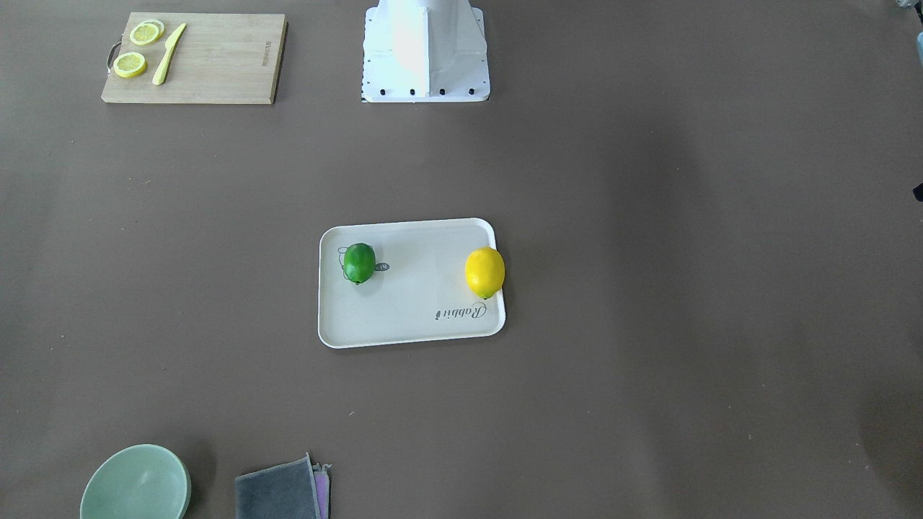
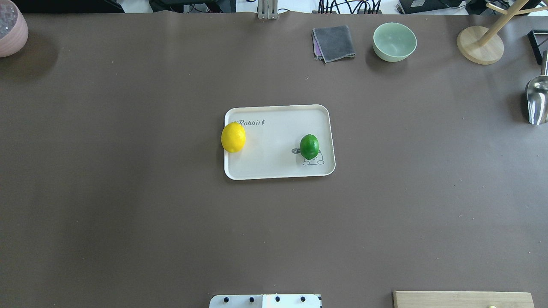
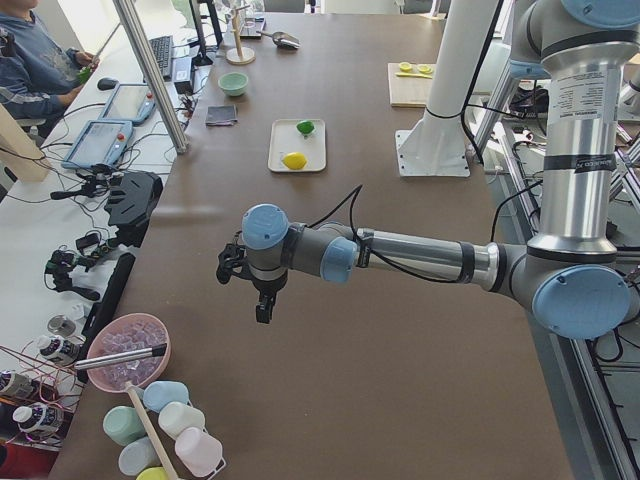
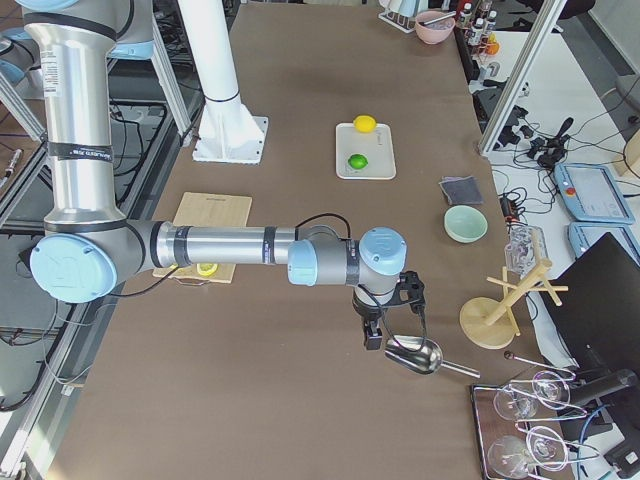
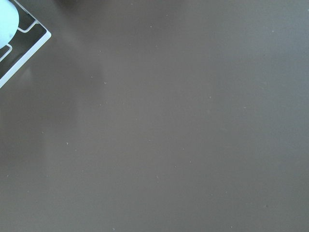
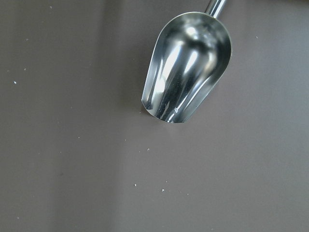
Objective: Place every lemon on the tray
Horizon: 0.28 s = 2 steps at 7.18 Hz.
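The off-white tray (image 2: 274, 145) lies in the middle of the table. The yellow lemon (image 2: 233, 137) rests against the tray's left rim in the overhead view. The green lemon (image 2: 309, 146) sits on the tray's cartoon drawing, nearer the right rim. Both also show in the front-facing view, yellow (image 1: 484, 272) and green (image 1: 359, 262). My left gripper (image 3: 262, 312) hangs over bare table far from the tray, at the table's left end. My right gripper (image 4: 372, 338) hangs at the right end, beside a metal scoop. I cannot tell if either is open or shut.
A bamboo cutting board (image 1: 209, 61) with lemon slices (image 1: 130, 65) and a yellow knife (image 1: 168, 54) lies near the robot base (image 1: 425, 65). A green bowl (image 2: 394, 41), a grey cloth (image 2: 334, 42), a wooden stand (image 2: 479, 45), the metal scoop (image 2: 537, 100) and a pink bowl (image 2: 10, 28) stand along the table's edges.
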{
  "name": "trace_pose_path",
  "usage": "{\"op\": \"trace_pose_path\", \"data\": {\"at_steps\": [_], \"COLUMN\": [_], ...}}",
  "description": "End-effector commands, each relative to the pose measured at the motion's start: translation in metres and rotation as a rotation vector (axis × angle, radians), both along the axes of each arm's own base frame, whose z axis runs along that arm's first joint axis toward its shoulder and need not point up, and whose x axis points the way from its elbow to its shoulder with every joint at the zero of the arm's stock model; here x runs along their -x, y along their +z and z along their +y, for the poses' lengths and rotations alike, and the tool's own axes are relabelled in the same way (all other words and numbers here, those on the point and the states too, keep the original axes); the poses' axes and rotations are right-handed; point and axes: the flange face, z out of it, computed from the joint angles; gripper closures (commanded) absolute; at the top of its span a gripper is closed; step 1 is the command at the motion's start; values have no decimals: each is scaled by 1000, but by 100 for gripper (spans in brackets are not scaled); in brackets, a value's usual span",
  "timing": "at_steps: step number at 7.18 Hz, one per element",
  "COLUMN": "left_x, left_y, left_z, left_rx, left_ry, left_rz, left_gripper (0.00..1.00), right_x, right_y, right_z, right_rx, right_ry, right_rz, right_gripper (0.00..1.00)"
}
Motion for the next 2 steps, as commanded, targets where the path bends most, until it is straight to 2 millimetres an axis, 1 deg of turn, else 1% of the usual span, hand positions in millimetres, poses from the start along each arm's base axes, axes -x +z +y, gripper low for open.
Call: {"op": "trace_pose_path", "data": {"at_steps": [1, 2], "left_x": [-1, -1], "left_y": [0, -5], "left_z": [-2, -4], "left_rx": [-2, -11], "left_ry": [1, 1], "left_rz": [0, 1], "left_gripper": [2, 2], "right_x": [2, 6], "right_y": [-3, -5], "right_z": [0, -2], "right_rx": [1, -2], "right_ry": [-2, -7], "right_rz": [-21, -30], "right_gripper": [0, 0]}}
